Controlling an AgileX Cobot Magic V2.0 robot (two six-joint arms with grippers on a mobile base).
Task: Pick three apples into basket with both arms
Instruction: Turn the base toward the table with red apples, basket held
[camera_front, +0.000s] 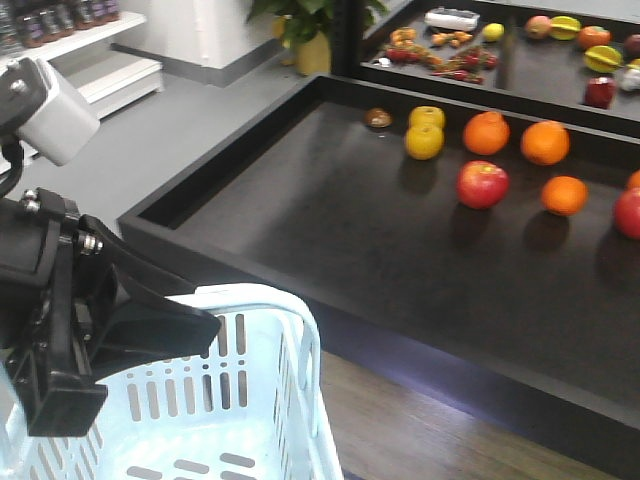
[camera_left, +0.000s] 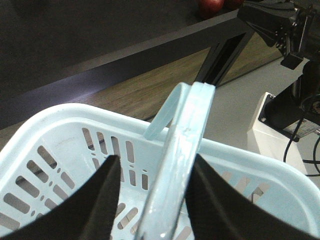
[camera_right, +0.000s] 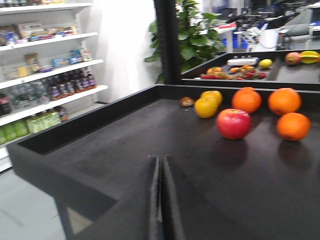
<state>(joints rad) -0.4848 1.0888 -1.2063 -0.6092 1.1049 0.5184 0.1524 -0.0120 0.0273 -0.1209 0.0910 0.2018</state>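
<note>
1. The place reads as a grocery shop, or a mock-up of one.
2. White wall shelves (camera_right: 55, 68) carry rows of dark bottles (camera_right: 70, 82), small boxed goods (camera_right: 62, 61) and green packs (camera_right: 20, 127).
3. A shallow black display table (camera_front: 330, 230) holds loose fruit: oranges (camera_front: 545, 142), yellow citrus (camera_front: 424, 140) and a pinkish-red apple (camera_front: 482, 184).
4. A second table (camera_front: 540, 70) behind it shows more mixed produce.
5. A pale blue slotted basket (camera_front: 290, 400) of the shopper's kind stands in front.
6. A potted plant (camera_right: 195, 35) stands by a dark post on the grey floor (camera_front: 160, 130).
</note>
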